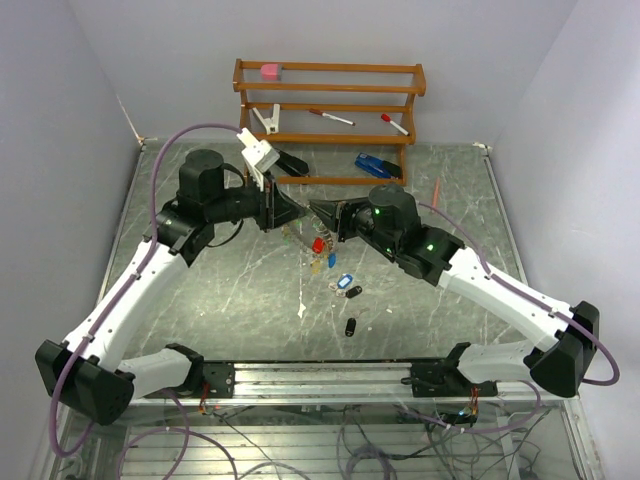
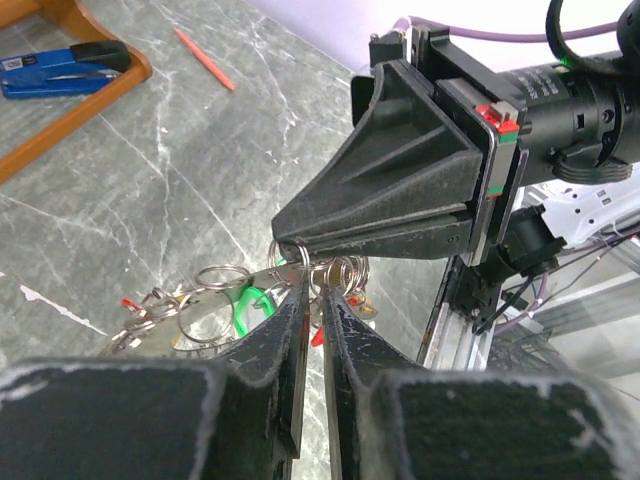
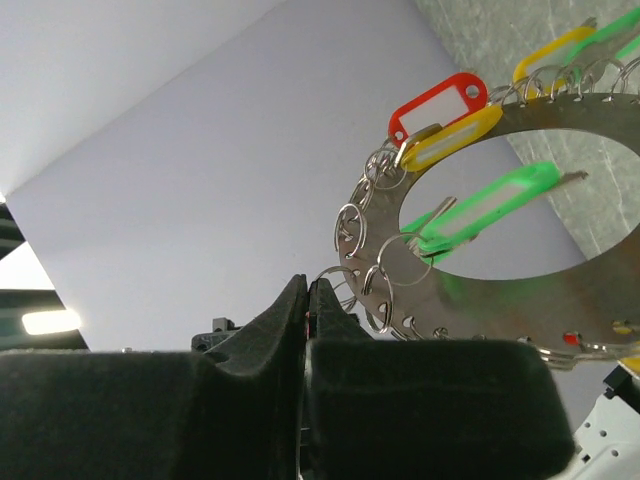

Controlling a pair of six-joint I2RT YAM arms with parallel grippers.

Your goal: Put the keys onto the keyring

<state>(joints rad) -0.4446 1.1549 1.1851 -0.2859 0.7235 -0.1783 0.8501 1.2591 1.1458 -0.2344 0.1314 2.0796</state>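
The keyring (image 1: pixel 316 245) hangs above the table's middle. It is a flat silvery ring (image 3: pixel 560 300) strung with small split rings and red, yellow and green tags. My right gripper (image 3: pixel 308 283) is shut on one thin split ring at its rim. My left gripper (image 2: pixel 312 272) meets it tip to tip, its jaws drawn to a narrow slit around the keyring's edge (image 2: pixel 200 315). In the top view the left gripper (image 1: pixel 300 210) and right gripper (image 1: pixel 314 208) touch noses. Loose keys lie on the table below: a blue one (image 1: pixel 345 283) and two black ones (image 1: pixel 354 292) (image 1: pixel 350 326).
A wooden rack (image 1: pixel 330 90) at the back holds a pink block (image 1: pixel 270 71) and red-capped pens (image 1: pixel 330 117). A blue tool (image 1: pixel 377 165) lies at the rack's foot, with an orange pencil (image 1: pixel 436 190) to its right. A white clip (image 1: pixel 258 152) sits behind the left wrist.
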